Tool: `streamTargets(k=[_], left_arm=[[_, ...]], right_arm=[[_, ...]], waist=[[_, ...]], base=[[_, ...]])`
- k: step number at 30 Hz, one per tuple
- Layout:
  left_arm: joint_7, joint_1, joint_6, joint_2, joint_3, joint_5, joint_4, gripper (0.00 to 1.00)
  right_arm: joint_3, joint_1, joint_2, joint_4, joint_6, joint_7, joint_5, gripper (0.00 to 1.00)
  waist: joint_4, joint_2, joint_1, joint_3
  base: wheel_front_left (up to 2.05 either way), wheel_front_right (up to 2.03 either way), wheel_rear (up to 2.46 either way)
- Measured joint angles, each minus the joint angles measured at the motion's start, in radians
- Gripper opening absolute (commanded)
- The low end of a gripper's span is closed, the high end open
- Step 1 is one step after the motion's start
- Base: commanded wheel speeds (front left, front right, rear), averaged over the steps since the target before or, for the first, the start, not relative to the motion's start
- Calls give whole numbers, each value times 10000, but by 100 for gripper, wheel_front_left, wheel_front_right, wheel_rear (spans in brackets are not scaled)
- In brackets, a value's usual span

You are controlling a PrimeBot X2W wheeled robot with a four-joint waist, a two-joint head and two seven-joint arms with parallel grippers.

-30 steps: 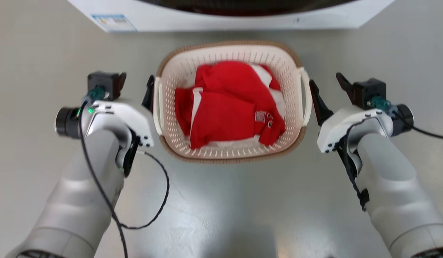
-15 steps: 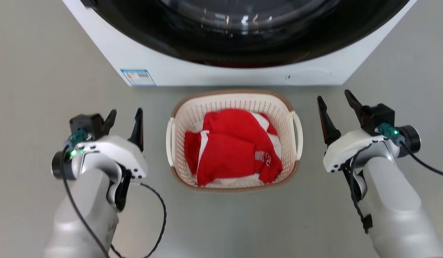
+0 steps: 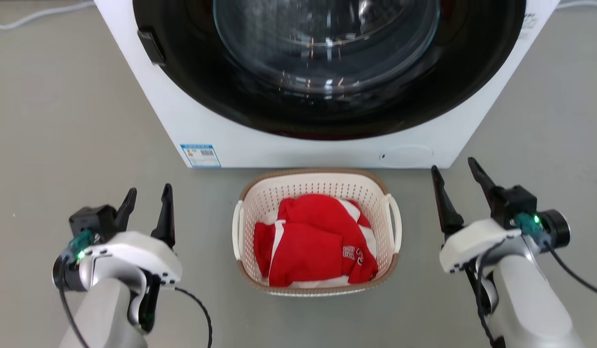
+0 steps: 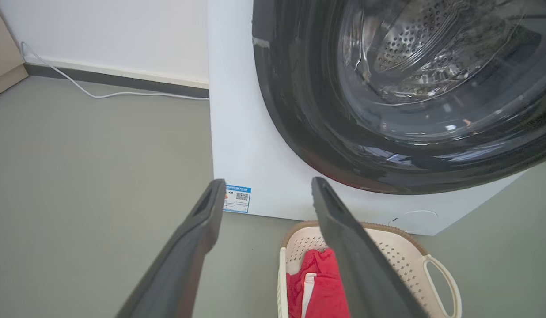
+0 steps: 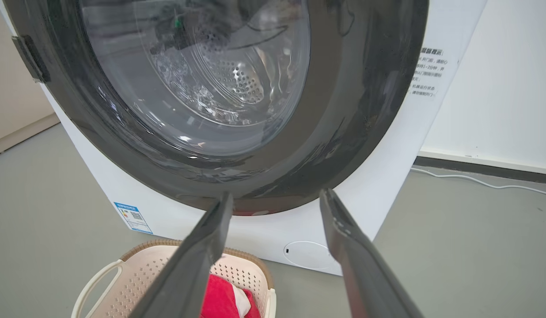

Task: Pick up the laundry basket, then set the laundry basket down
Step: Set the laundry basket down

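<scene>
The laundry basket [image 3: 260, 205], cream-white with a brown rim and white side handles, stands on the grey floor just in front of the washing machine, with red clothing [image 3: 313, 241] inside. My left gripper [image 3: 149, 189] hovers open to its left, well apart from the handle. On the other side my right gripper [image 3: 453, 164] is open too, a short gap from the right handle. The left wrist view has my left gripper [image 4: 268, 180] to the left of the basket [image 4: 401, 240]; the right wrist view has my right gripper [image 5: 277, 193] to the right of the basket [image 5: 140, 265].
A white front-loading washing machine [image 3: 202, 121] with a dark round door rises directly behind the basket. A white cable [image 4: 100, 95] lies on the floor along the wall beside it. Grey floor stretches to either side of the basket and in front of it.
The head camera has risen and pulled back, so the basket looks smaller and the washer door shows. Both grippers, open throughout, now stand farther out from the basket's handles.
</scene>
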Motion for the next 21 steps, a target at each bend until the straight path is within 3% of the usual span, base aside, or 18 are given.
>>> streamTargets(k=[21], left_arm=[[8,3382,-349,-205,1195,905,-2121,100]], right_arm=[[-654,3114,58,-2272,0,0,198,100]], waist=[[-206,0,0,-1592]], base=[[0,0,0]])
